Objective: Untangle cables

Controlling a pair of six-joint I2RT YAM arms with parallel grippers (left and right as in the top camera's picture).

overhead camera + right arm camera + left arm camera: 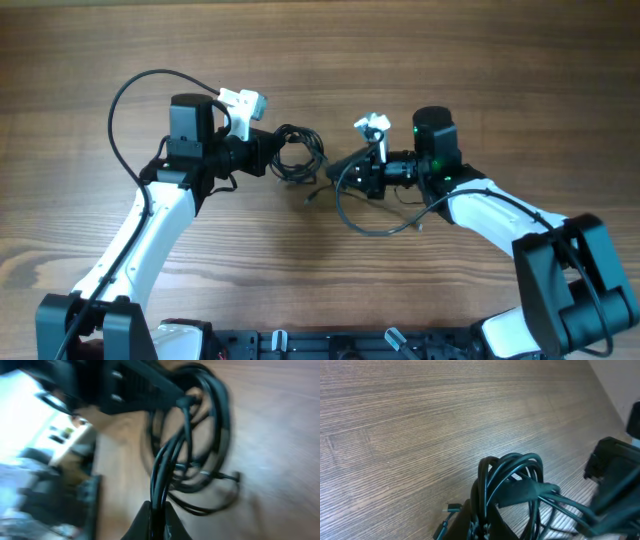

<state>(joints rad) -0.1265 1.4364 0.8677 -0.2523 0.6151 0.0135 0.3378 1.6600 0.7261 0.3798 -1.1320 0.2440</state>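
Cables (295, 155), thin, dark grey-black and flexible, hang as a small coiled bundle above the middle of the brown wood-grain table (470, 60), caught between the two arms.

To the left of the bundle, the left gripper (262, 150), black with two fingers on a white arm, comes in at a downward slant above the tabletop. Its jaws are fully closed on the bundle's left edge. In the left wrist view the loops (512, 467) rise straight out of that pinch and fan upward, so this hand seems to serve as the anchor that keeps the coil from sliding.

Just below the bundle a single strand ends in a small metallic plug tip (452, 507), hanging loose above the wood. A free end like this is probably the place where a strand can be drawn out.

To the right of the bundle, the right gripper (335, 168), also black and two-fingered, points back towards the left one. Its jaws are pressed together on a few strands (161, 472) that run up from its fingertips into the coil. The right wrist view is blurred, so how many strands it has cannot be told. Taking hold opposite the anchor looks meant to let the arms pull apart and open the knot.

The tangle is not yet loosened; the loops overlap tightly. A hard pull could cinch the knot instead of freeing it.
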